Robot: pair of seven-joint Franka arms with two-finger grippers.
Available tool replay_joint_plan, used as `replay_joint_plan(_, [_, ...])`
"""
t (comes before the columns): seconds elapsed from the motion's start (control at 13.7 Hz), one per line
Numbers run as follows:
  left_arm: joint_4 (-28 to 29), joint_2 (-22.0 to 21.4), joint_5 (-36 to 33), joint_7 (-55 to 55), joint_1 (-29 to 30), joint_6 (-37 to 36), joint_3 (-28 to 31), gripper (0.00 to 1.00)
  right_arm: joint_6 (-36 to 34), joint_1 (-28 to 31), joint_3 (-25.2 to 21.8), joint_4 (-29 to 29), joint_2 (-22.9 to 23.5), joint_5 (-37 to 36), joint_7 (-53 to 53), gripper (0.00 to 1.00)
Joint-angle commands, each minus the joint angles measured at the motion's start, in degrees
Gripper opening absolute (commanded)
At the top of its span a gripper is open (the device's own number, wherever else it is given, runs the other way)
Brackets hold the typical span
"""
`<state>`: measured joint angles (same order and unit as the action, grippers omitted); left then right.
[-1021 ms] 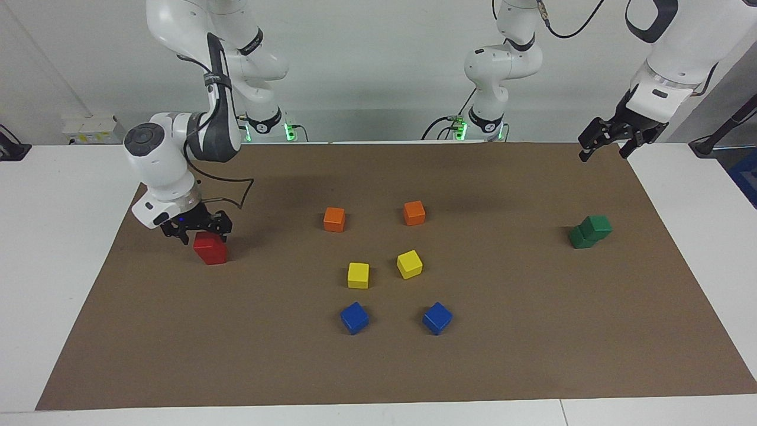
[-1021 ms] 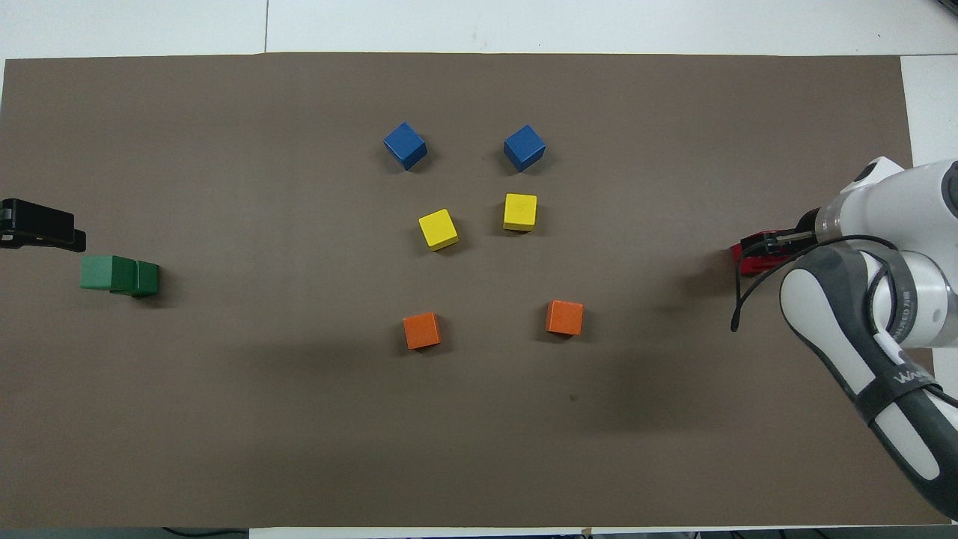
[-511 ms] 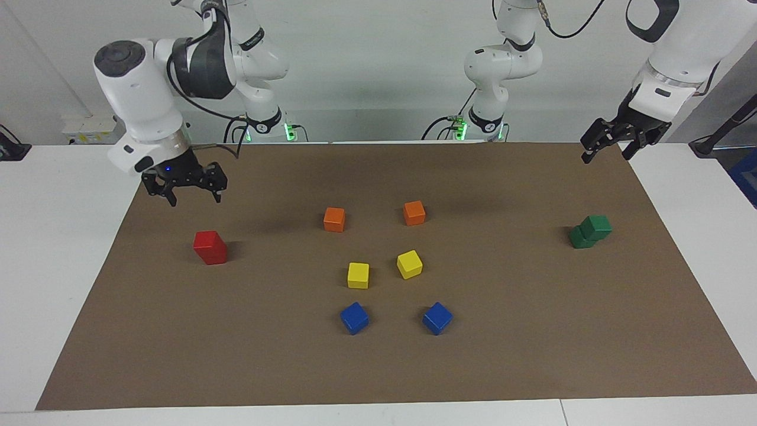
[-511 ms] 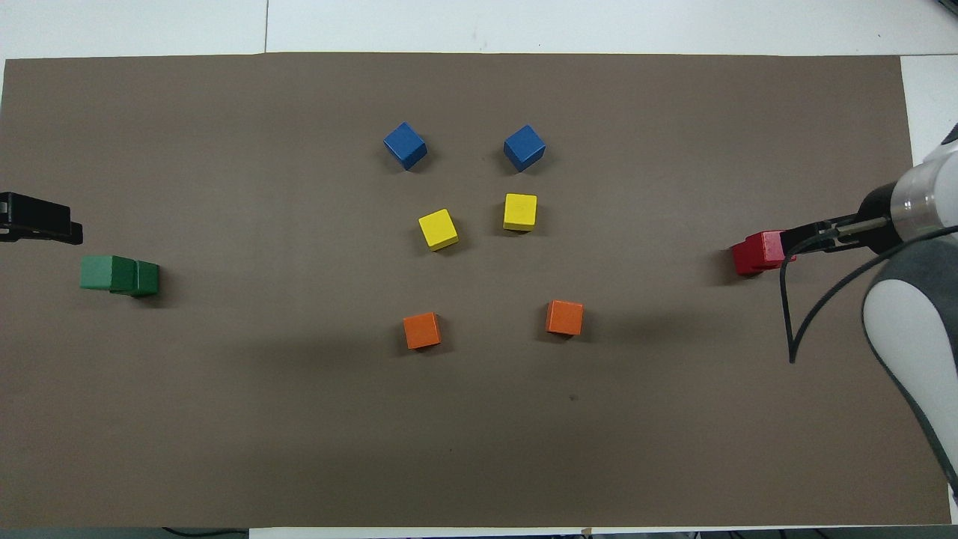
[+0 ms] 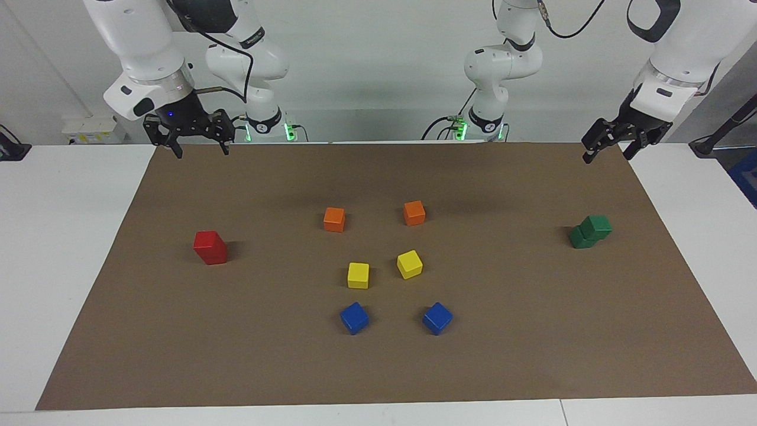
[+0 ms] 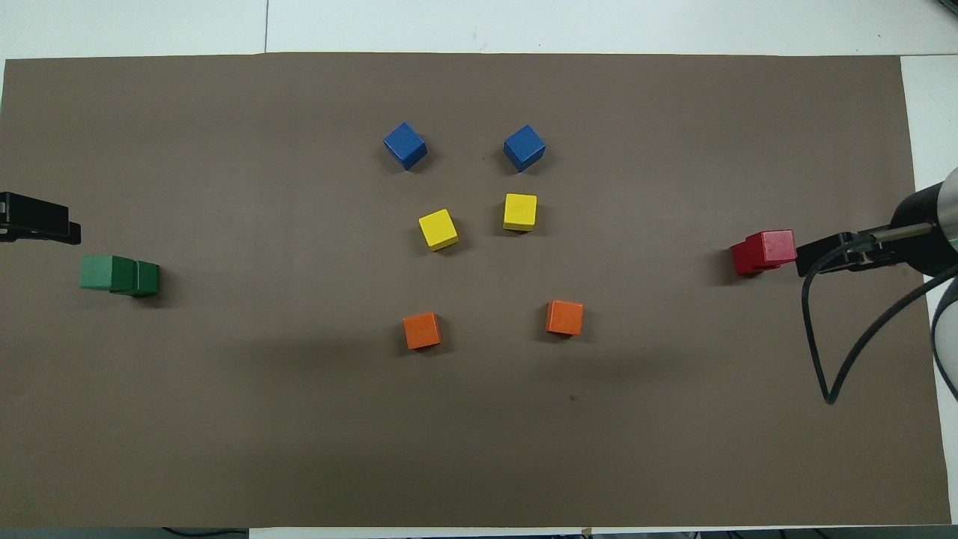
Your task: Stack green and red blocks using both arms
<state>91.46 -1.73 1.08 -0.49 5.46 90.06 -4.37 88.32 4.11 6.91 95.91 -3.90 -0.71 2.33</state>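
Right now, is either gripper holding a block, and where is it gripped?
Nothing is held. The right gripper and left gripper hang open and empty, raised well clear of the red stack and green stack.

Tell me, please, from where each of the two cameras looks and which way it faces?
Facing view: high across the table, facing the robots; both arms, left tool and right tool raised, open.
Overhead view: above the robots' end, looking steeply down; only the tools show.
Shared: the red stack, green stack, mat, half a turn apart.
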Motion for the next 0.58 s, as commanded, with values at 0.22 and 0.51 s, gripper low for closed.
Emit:
replay_joint_plan(0.22, [-0.2,-0.3,-0.2,-0.6,-0.4,0.1,0.3,1.00,-1.4,0.9,0.7,-2.4,2.1,0.5,-1.0,1.00])
replay_joint_plan(0.51, [-0.3,-0.3,-0.2,-0.7,-0.5,0.3,0.2,1.00,-1.0,0.9,0.7,-2.1,2.1,0.5,-1.3,1.00])
